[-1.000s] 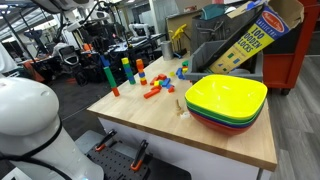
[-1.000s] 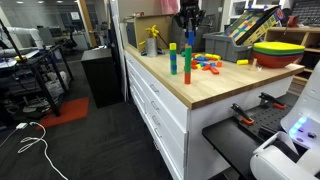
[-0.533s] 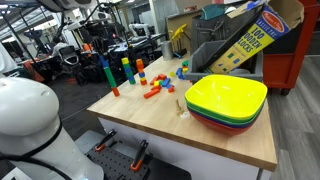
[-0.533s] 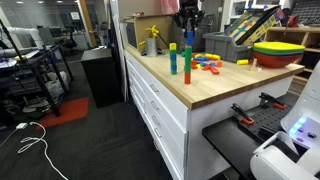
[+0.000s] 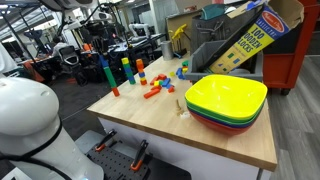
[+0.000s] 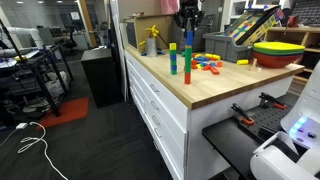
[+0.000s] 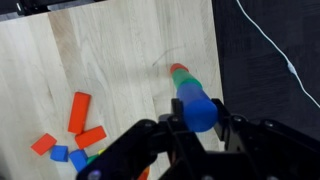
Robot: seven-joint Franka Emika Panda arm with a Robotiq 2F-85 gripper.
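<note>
In the wrist view my gripper (image 7: 198, 108) has its two fingers pressed against the sides of a blue cylinder (image 7: 196, 104). The cylinder tops a standing tower with a green piece (image 7: 185, 86) and a red base (image 7: 178, 69) on the wooden table (image 7: 110, 60). In both exterior views the gripper (image 6: 188, 32) (image 5: 100, 48) hangs straight over this tower (image 6: 187, 62) (image 5: 108, 76) near the table's edge.
Loose red, orange and blue blocks (image 7: 78, 128) (image 5: 155, 88) lie beside the tower. A shorter green and blue tower (image 5: 125, 68) (image 6: 172, 58) stands close by. A stack of coloured bowls (image 5: 225, 100) (image 6: 278, 52) and a tilted cardboard box (image 5: 250, 35) sit further along. The table edge is close (image 7: 225, 60).
</note>
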